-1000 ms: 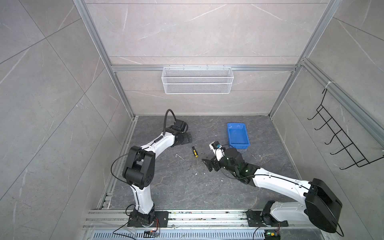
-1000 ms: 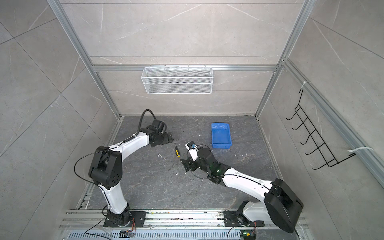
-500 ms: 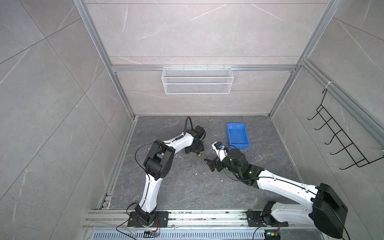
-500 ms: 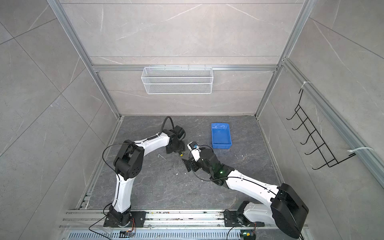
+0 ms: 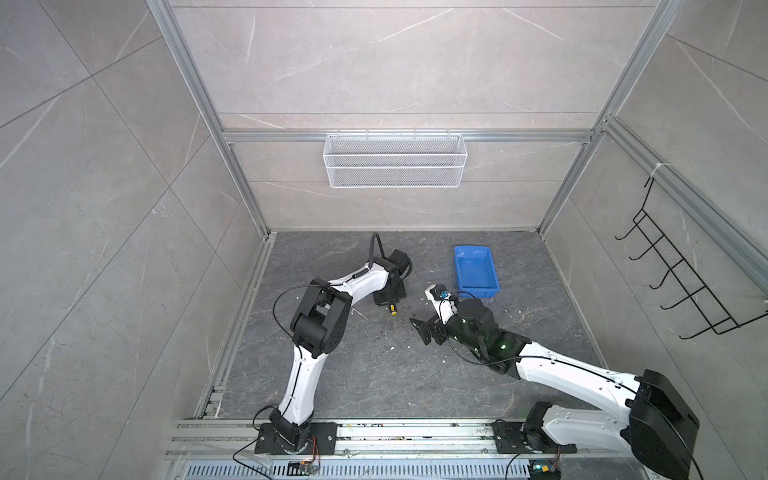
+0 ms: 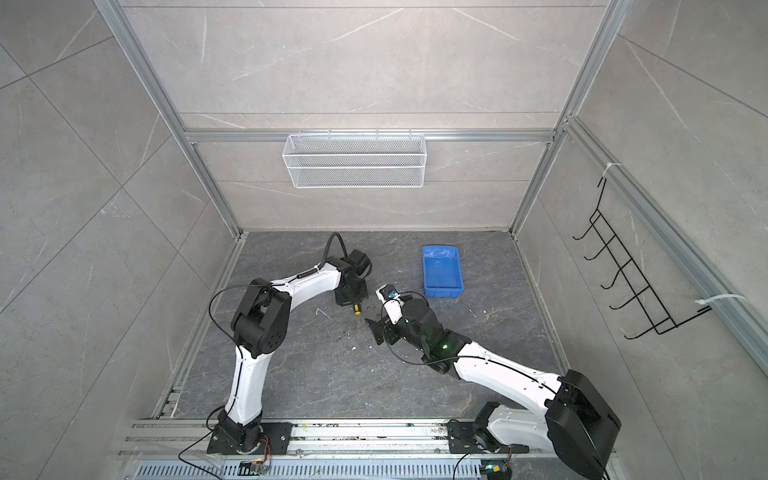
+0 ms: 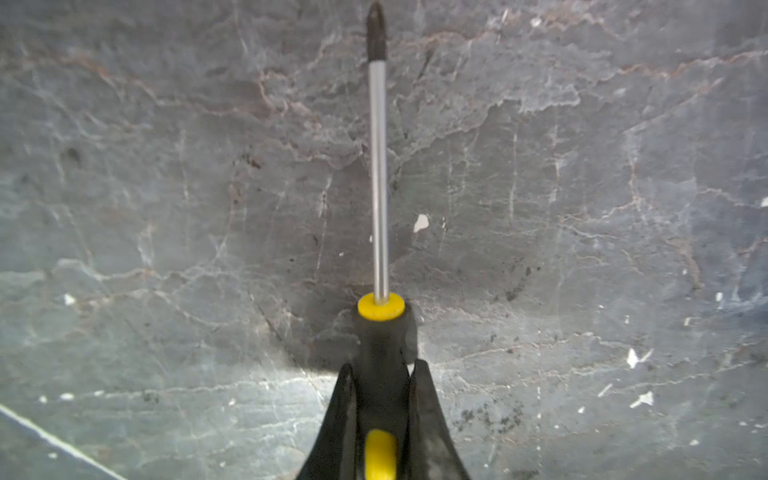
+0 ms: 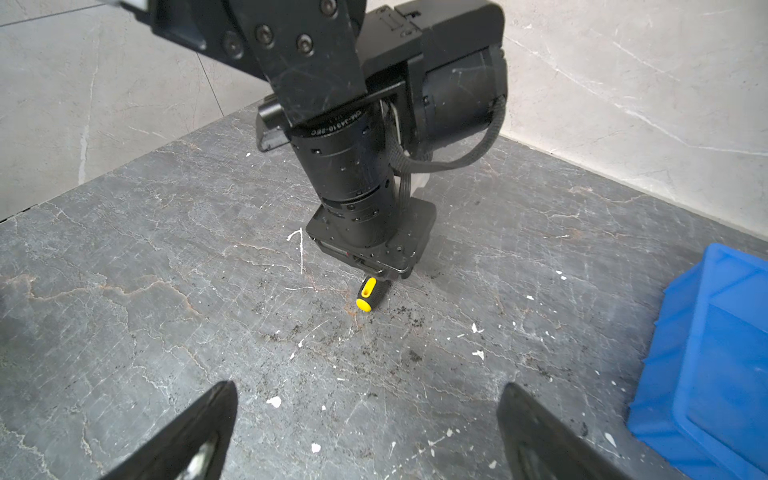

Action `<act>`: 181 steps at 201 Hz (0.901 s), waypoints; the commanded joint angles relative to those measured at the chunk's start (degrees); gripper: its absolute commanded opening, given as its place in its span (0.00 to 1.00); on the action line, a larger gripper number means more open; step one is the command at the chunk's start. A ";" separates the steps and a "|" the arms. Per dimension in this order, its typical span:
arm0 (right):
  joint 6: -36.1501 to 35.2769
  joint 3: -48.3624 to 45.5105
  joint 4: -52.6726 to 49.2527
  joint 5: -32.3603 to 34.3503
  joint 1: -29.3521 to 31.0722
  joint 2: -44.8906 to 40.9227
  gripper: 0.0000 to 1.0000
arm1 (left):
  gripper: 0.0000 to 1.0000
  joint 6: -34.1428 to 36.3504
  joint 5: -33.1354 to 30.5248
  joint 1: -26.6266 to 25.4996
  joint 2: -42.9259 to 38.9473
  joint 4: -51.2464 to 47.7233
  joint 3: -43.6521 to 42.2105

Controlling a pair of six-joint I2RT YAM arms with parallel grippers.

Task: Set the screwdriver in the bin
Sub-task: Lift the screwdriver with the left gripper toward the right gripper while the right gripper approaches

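Black left gripper (image 7: 380,399): pointing down at floor, clamped on handle.
Screwdriver (image 7: 379,199): shaft runs toward 12 o'clock from fingers.
Right gripper (image 8: 368,419): spread apart, holding nothing.

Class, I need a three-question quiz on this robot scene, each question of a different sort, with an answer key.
1. True or false: the screwdriver already lies inside the blue bin.
2. Which gripper is closed on the screwdriver's handle: A left gripper, B right gripper?
3. Fill in: the right gripper's jaws stand ____.

Key: 1 false, it is at the floor, outside the bin; 2 A; 3 open.
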 commanded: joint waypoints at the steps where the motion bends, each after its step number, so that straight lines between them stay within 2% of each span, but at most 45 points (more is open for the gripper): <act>1: 1.85 0.16 0.67 1.05 0.01 -0.92 0.99 | 0.03 -1.42 0.60 0.15 -2.81 1.08 -2.25; 32: 3.71 0.17 0.58 1.70 -0.03 -1.62 0.99 | 0.00 -1.34 -0.11 0.16 -8.69 8.58 -6.27; 58: 5.01 0.04 0.54 1.96 -0.55 -2.35 0.99 | 0.00 -0.22 -0.39 0.14 -10.79 10.59 -6.35; 90: 8.97 -0.76 0.96 0.25 -2.41 -3.68 0.99 | 0.00 0.73 2.76 0.19 -14.17 17.06 -8.84; 141: 20.79 -5.19 5.93 -11.85 -12.48 -7.50 0.99 | 0.00 3.98 14.13 0.17 -21.90 39.20 -17.89; 163: 24.73 -6.25 8.38 -16.40 -16.89 -8.64 0.99 | 0.00 6.01 20.33 0.05 -21.67 47.05 -18.59; 181: 28.29 -6.04 9.28 -19.36 -20.27 -9.33 0.99 | 0.00 7.43 28.41 -0.08 -19.87 56.71 -19.27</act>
